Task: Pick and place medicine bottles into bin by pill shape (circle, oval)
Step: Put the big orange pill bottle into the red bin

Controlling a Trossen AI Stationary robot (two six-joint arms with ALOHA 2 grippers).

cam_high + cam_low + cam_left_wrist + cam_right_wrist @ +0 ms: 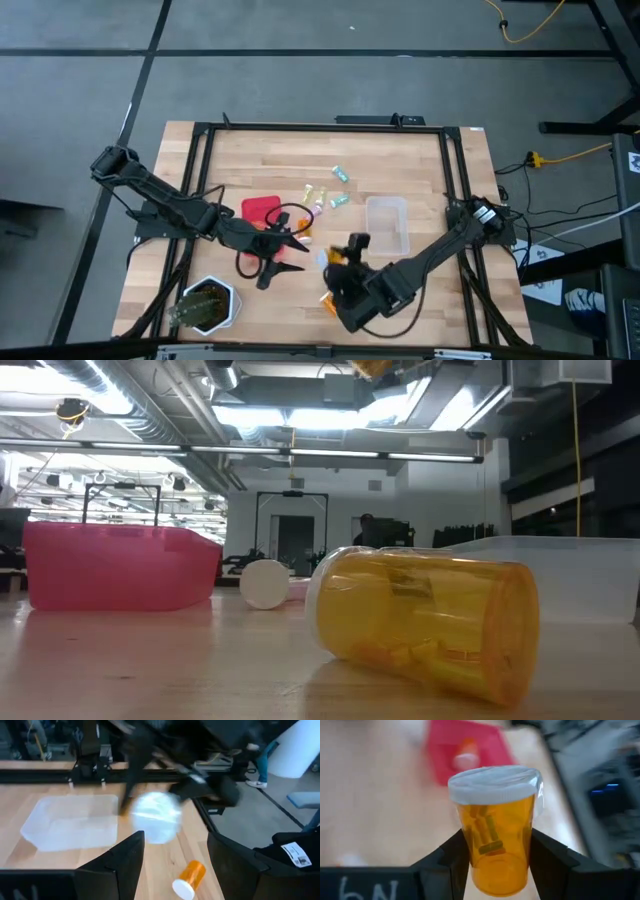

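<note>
Right claw (495, 857) grips an orange bottle (494, 837) above the tabletop (420, 290) near the clear bin (387, 224), left claw (175, 852) open; pills look oval, probably, so misreading means wrong bin.

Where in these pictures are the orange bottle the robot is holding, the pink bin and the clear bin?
Held orange bottle (492, 845), right wrist view, on its orange body.
Pink bin (110, 565), low view, on its front wall.
Clear bin (386, 206), high view, on its rim.
</note>
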